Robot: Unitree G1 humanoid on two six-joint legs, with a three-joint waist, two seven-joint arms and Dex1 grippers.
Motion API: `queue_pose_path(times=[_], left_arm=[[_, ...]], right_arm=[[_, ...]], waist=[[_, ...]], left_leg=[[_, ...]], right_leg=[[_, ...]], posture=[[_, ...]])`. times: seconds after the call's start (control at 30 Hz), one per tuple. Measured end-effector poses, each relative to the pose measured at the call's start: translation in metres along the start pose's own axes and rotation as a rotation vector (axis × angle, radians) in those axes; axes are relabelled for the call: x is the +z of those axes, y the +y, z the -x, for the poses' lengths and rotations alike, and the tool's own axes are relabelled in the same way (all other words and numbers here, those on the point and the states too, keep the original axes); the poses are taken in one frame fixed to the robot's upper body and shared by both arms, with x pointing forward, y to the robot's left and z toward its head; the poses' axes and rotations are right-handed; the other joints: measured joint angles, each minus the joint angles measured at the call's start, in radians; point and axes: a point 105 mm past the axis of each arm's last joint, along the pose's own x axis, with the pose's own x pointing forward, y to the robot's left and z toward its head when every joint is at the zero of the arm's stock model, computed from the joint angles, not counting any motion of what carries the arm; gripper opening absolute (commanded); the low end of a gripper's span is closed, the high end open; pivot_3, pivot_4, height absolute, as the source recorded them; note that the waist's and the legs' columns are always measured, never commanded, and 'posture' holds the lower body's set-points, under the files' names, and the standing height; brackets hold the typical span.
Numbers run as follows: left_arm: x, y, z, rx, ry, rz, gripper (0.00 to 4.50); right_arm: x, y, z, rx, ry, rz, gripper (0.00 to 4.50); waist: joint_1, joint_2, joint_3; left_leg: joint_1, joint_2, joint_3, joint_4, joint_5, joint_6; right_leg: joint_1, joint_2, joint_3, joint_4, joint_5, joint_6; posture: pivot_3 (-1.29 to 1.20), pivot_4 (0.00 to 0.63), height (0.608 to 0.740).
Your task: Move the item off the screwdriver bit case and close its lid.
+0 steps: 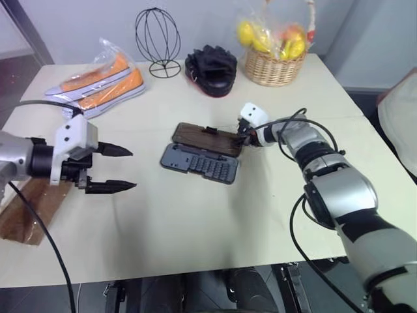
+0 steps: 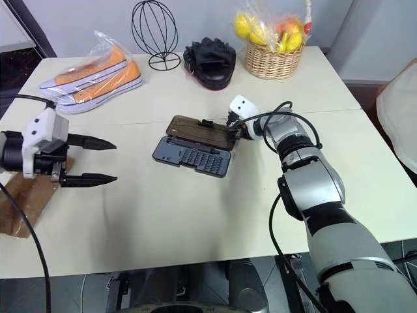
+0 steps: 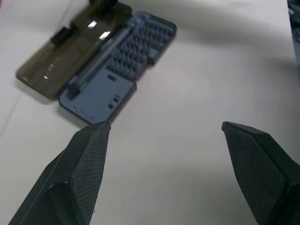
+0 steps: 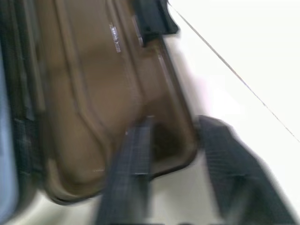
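Mid-worktop: open screwdriver bit case (image 1: 199, 163), rows of bits inside, lid (image 4: 108, 108) flat behind. Right wrist view: right gripper (image 4: 176, 154) jaws closing on lid corner. Left gripper (image 1: 120, 168) jaws spread. Paper bag (image 1: 29, 212) at left edge.

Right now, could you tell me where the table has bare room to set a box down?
The widest bare patch is the near strip of the table, between the screwdriver bit case and the near edge. Another lies right of the right hand. The far edge is crowded: bagged shoes, wire stand, gloves, fruit basket.
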Motion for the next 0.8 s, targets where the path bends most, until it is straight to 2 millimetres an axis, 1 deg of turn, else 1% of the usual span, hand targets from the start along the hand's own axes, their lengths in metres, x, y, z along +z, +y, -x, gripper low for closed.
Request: queue_pose_path(times=[0.13,0.23,0.27,0.47,0.67,0.73,0.8], left_arm=[[0.001,0.000,-0.001,0.006,0.000,-0.005,3.98],[0.002,0.001,-0.001,0.009,-0.001,-0.010,3.98],[0.003,0.002,0.000,0.011,-0.003,-0.015,3.98],[0.007,0.005,0.001,0.019,-0.011,-0.024,3.98],[0.005,0.005,-0.001,0.009,-0.006,-0.017,3.98],[0.006,0.005,-0.002,0.003,-0.005,-0.017,3.98],[0.006,0.004,-0.003,-0.004,-0.007,-0.018,3.98]], right_arm=[[0.002,0.003,-0.003,0.008,0.001,0.016,0.48],[0.001,0.002,-0.003,0.000,0.010,0.030,0.48],[0.001,0.002,-0.003,-0.001,0.010,0.034,0.23],[0.001,0.002,-0.003,0.001,0.021,0.090,0.23],[0.001,0.003,-0.003,0.004,0.027,0.152,0.23],[0.002,0.006,-0.003,0.030,0.012,0.177,0.23],[0.002,0.014,-0.002,0.102,-0.008,0.211,0.23]], waist=[[-0.004,0.000,0.000],[-0.002,0.000,0.000],[-0.002,0.000,0.000],[-0.003,0.000,0.000],[-0.003,0.000,0.000],[-0.003,0.000,0.000],[-0.004,0.000,0.000]], left_leg=[[0.001,0.000,0.000,0.000,0.000,0.000],[0.001,0.000,0.000,0.000,0.000,0.000],[0.001,0.000,0.000,0.000,0.000,-0.001],[0.002,0.000,0.000,0.000,0.000,-0.001],[0.002,0.000,0.000,0.000,0.000,-0.001],[0.002,0.000,0.000,0.000,0.000,-0.001],[0.002,0.000,0.000,0.000,0.000,-0.001]], right_leg=[[0.000,0.000,0.001,0.001,0.000,0.000],[0.000,0.000,0.001,0.001,0.000,0.000],[0.000,0.000,0.001,0.001,0.000,0.000],[0.001,0.000,0.001,0.001,0.000,0.000],[0.001,0.000,0.001,0.001,0.000,0.000],[0.001,0.000,0.001,0.001,0.000,0.000],[0.001,0.000,0.001,0.001,0.000,0.000]], posture=[[0.00,0.150,0.740],[0.00,0.150,0.740],[0.00,0.150,0.740],[0.00,0.150,0.740],[0.00,0.150,0.740],[0.00,0.150,0.740],[0.00,0.150,0.740]])
